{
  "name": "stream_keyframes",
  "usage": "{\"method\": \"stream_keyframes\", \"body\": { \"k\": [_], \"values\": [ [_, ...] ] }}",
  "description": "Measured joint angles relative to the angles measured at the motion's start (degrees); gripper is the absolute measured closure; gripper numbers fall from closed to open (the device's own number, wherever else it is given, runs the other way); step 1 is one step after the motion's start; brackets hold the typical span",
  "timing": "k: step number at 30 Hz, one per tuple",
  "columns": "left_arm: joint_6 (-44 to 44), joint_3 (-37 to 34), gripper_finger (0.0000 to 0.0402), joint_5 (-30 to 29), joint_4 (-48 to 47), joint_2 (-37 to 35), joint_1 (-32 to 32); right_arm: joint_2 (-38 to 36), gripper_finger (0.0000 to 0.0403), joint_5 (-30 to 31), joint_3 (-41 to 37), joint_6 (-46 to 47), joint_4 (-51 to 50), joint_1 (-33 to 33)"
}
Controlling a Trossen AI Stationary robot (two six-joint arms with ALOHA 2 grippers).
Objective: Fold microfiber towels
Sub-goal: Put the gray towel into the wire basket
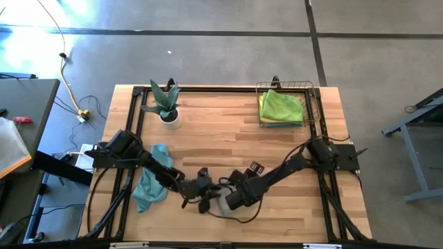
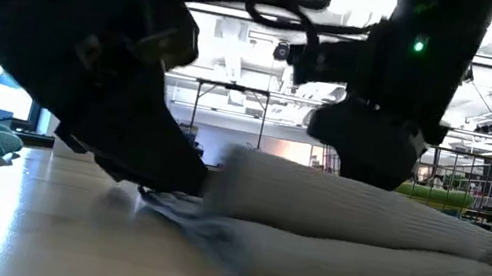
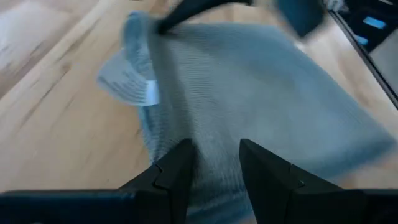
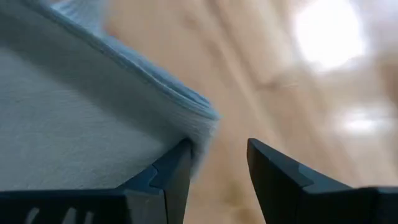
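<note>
The grey towel (image 2: 362, 230) lies folded on the surface beneath both tools. The left tool (image 3: 214, 165) and right tool (image 4: 217, 162) stand released, jaws apart, over its edges. The fold looks nearly finished; next, probably one more fold or lifting toward the basket (image 1: 315, 104).

— Near edge, middle: folded towel (image 2: 351, 233) on the table (image 1: 228, 131), left gripper (image 3: 214, 163) and right gripper (image 4: 217, 163) both over it.
— Left of that?
— Crumpled towel (image 1: 151, 181). Far left, plant (image 1: 166, 104); far right, basket (image 1: 285, 104) (towels inside).
</note>
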Motion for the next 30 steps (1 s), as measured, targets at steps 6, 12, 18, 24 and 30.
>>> {"method": "stream_keyframes", "body": {
  "k": [6, 12, 18, 24, 30],
  "values": [
    [10.5, 0.0, 0.0275, -6.5, 0.7, -0.8, 0.9, -1.8, 0.0254, 5.3, 0.0, 0.4, -10.4, -1.8],
    [18.9, 0.1, 0.0275, -7.2, 2.0, -0.8, 3.5, -6.6, 0.0254, 0.8, 0.0, 9.2, -13.3, -2.0],
    [25.8, 0.1, 0.0275, -6.6, 2.1, -0.9, 7.2, -7.2, 0.0254, -7.3, 0.0, 23.7, -6.7, 3.4],
    [28.0, 0.1, 0.0275, -0.6, 2.1, -0.9, 10.1, -7.1, 0.0254, -5.9, 0.0, 33.6, -1.8, 6.8],
    [28.0, 0.2, 0.0275, 5.2, 2.1, -0.9, 11.3, -5.4, 0.0254, -10.9, 0.0, 33.7, 0.4, 5.6]
  ]
}}
